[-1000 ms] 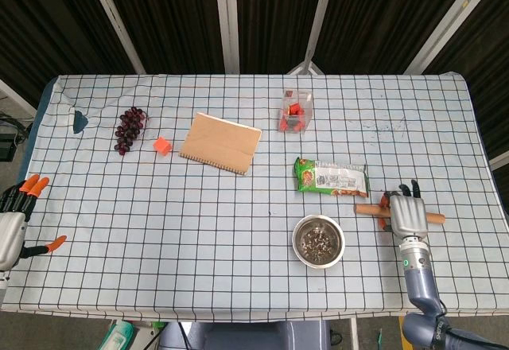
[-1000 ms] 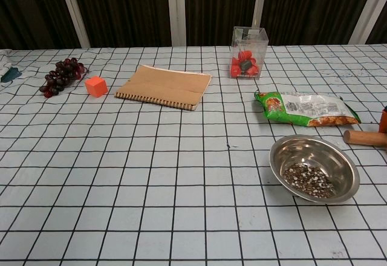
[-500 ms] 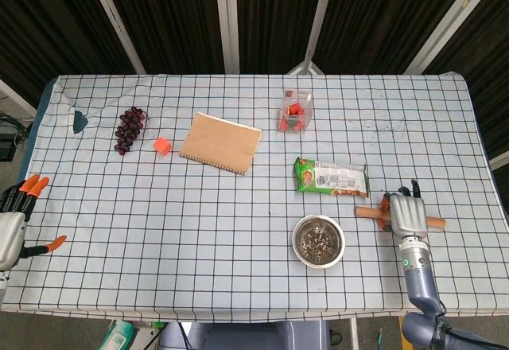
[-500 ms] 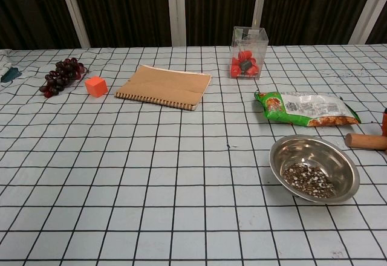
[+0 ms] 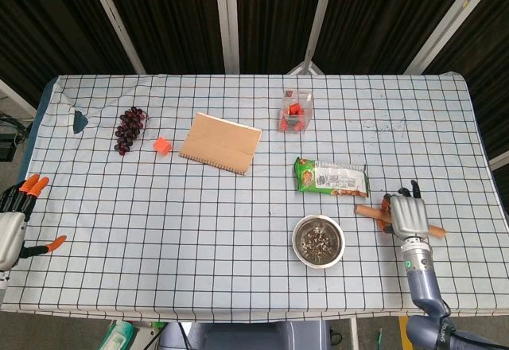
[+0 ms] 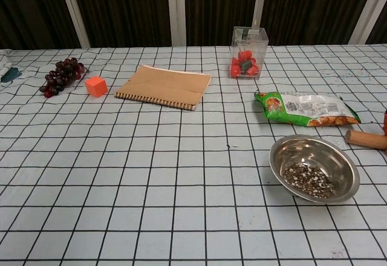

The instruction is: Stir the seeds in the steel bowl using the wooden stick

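Lower right of the head view: the right robot hand (image 5: pixel 406 215) lies over the middle of the wooden stick (image 5: pixel 367 211), its fingers closed around the shaft, with both ends of the stick protruding. The grip is taken at mid-length, probably so that one end stays free to reach into the steel bowl (image 5: pixel 319 241). The bowl stands just left of the robot hand on the checked tabletop (image 5: pixel 199 231), the seeds (image 5: pixel 318 242) pooled in its bottom, so only a short carry should be needed. Lower left edge: the left robot hand (image 5: pixel 14 223) rests idle with fingers apart, holding nothing, well clear of the work.

Compared with one second ago, the stick has turned: its left end now sits higher in the frame and its right end lower. In the chest view its visible end (image 6: pixel 366 139) has stayed at about the same place near the right edge.
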Robot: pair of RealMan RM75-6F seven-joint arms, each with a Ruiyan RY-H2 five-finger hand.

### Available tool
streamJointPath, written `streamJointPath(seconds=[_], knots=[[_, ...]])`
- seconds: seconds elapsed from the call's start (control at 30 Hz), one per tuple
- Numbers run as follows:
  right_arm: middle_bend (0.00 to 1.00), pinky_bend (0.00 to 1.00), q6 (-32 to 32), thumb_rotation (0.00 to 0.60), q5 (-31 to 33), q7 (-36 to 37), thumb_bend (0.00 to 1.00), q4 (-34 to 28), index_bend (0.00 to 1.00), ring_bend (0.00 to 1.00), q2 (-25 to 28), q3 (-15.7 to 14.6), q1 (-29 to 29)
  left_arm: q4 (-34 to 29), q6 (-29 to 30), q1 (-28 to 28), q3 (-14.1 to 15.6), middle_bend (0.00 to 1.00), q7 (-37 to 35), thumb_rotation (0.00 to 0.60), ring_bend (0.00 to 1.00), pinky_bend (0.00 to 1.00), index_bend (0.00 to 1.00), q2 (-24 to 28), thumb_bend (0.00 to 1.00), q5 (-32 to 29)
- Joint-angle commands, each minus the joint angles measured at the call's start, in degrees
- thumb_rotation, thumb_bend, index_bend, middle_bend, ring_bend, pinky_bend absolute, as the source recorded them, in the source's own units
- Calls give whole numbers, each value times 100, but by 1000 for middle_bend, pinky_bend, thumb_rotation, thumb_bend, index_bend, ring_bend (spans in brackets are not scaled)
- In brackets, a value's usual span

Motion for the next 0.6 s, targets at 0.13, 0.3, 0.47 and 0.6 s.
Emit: streamJointPath(seconds=[0.13,0.3,0.47,0.6], knots=[[582,0,80,600,-126,120,518,-46,641,275,57,9,-13,3,4,1,0,0,0,600,0,0,0,-4,81,0],[588,0,259,600,-364,430,529,-213,650,283,221,86,-30,4,1,-1,2,0,7,600,0,0,0,-6,81,3],[592,0,469,600,-600,907,557,-484,654,286,440,203,-76,1,7,1,-2,0,23,600,0,0,0,-12,80,-5],[602,0,589,600,-636,1414,558,-797,666,292,603,353,-148,-3,19,6,-7,0,37,600,0,0,0,-17,81,-15]])
